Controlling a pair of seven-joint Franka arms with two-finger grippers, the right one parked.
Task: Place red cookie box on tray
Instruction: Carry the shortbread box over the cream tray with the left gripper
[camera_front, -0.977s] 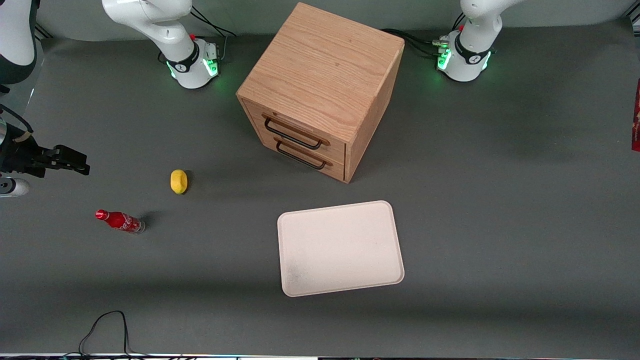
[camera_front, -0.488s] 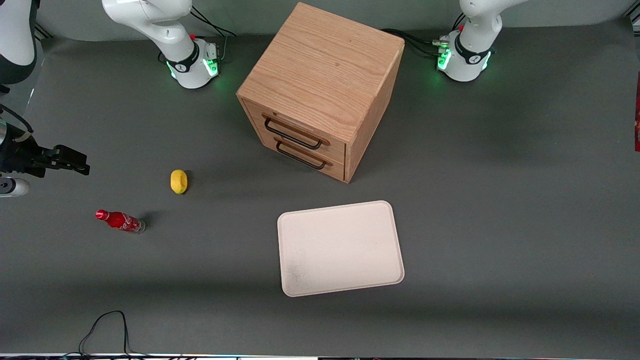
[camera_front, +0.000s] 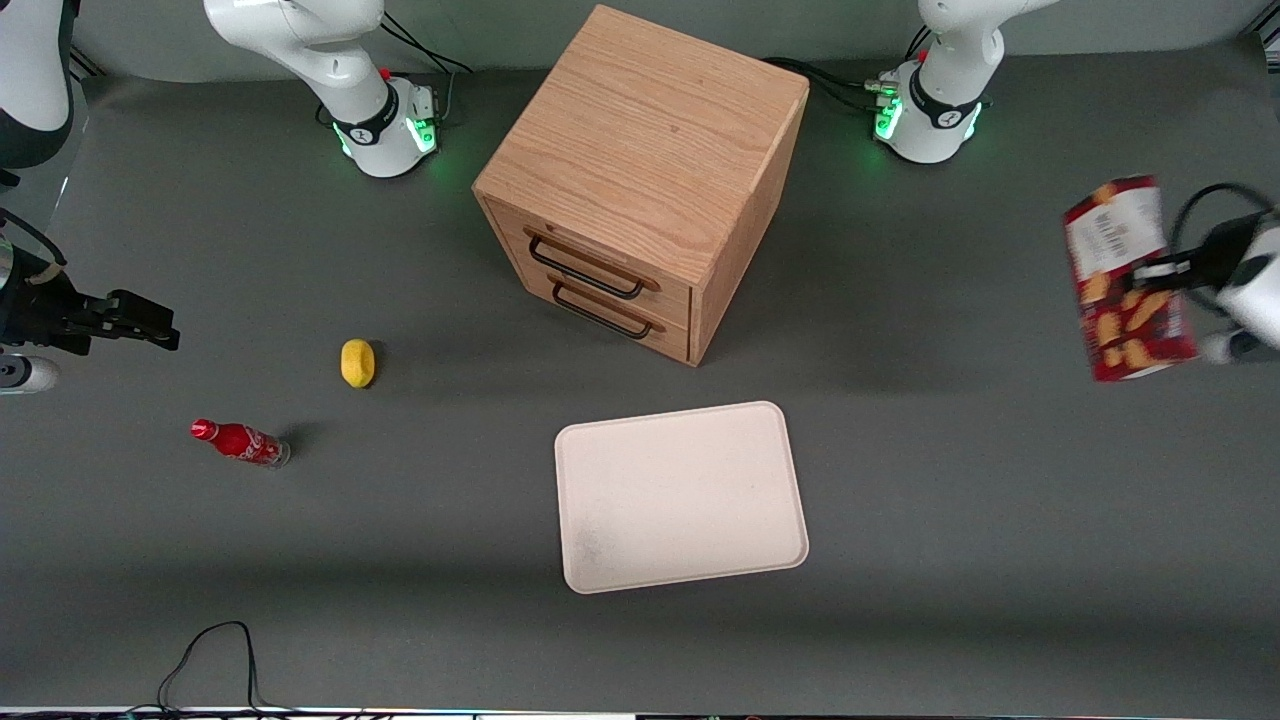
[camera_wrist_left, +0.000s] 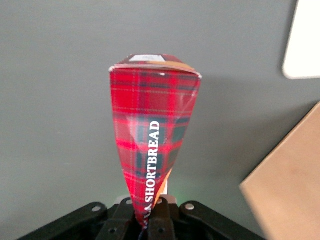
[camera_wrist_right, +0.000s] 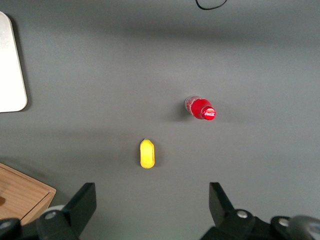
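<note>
worktop (camera_front: 950, 480): grey, matte. items noted in order across the front view.

bottle (camera_front: 240, 441): small, red, standing on the worktop toward the parked arm's end, upright as seen in the right wrist view.

lemon (camera_front: 357, 362): yellow, resting on the worktop near the bottle, farther from the front camera than it, the two apart.

cabinet (camera_front: 640, 180): wooden, two drawers with dark handles, both drawers closed, standing mid-worktop.

tray (camera_front: 680, 495): off-white, flat, low rim, rounded corners, lying on the worktop nearer the front camera than the cabinet, just clear of it. nothing rests on it.

box (camera_front: 1130, 278): red tartan carton with white label panel and cookie pictures, held in the air toward the working arm's end of the worktop, long axis roughly upright and slightly tilted. well apart from the tray, not touching the worktop. the wrist view shows the lettering "shortbread" along one edge, with a corner of the tray and an edge of the cabinet in sight past it.

pincer (camera_front: 1150, 272): clamped on a thin edge of the box, the carton narrowing to the fingers in the wrist view.
</note>
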